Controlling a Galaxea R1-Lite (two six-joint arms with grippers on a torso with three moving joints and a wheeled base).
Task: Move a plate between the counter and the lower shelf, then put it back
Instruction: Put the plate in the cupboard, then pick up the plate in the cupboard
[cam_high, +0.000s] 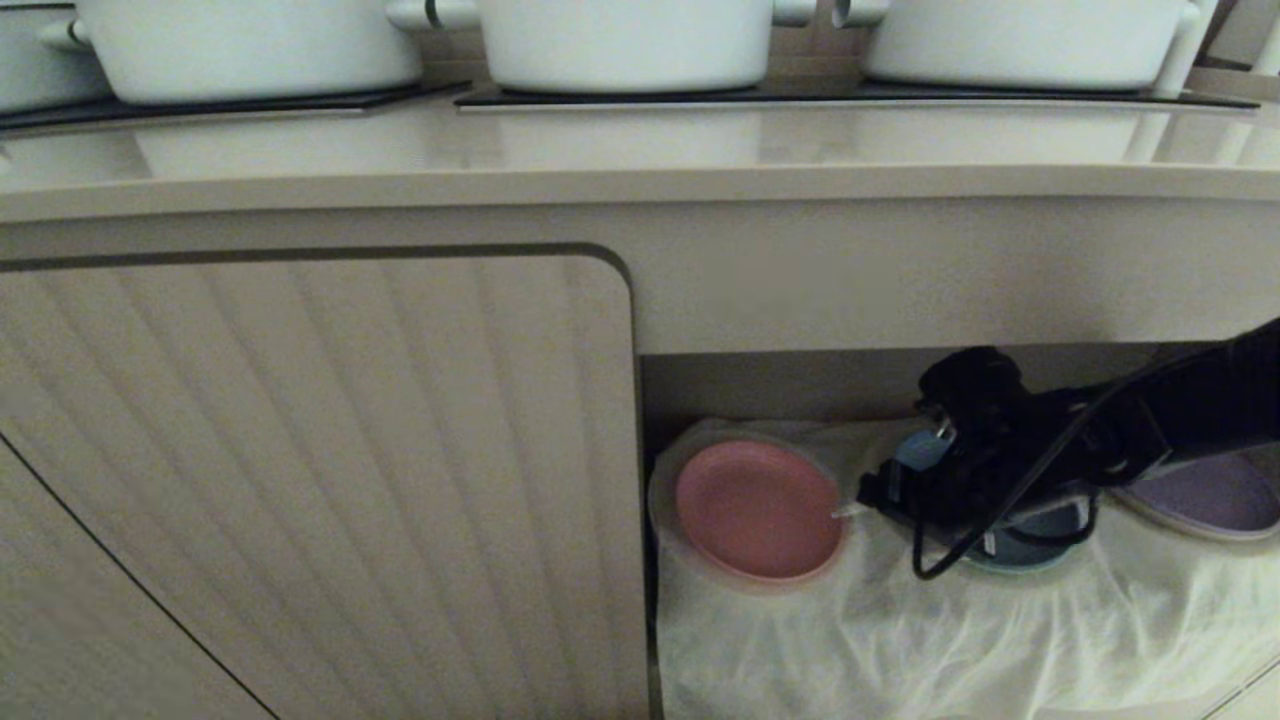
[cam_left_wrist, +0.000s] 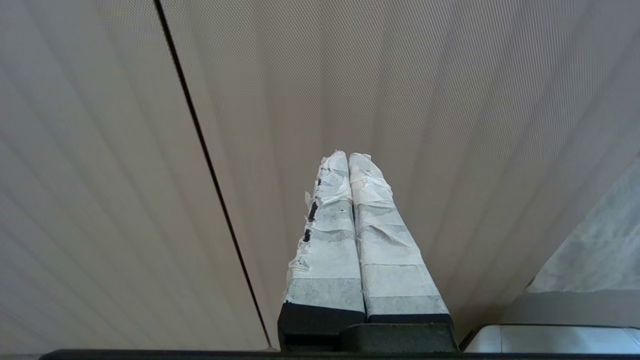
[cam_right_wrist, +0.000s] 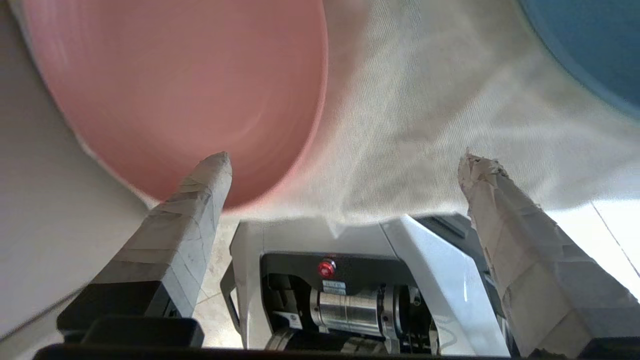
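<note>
The plate is round, matte pink, low-rimmed, and lies flat on the white cloth of the lower shelf, just ahead of my right claw. My right claw is spread wide and empty, one fingertip over the plate's near rim, the other above bare cloth. A blue plate sits behind my claw. The table is overhead. My left claw is pressed closed beside the cabinet door.
</note>
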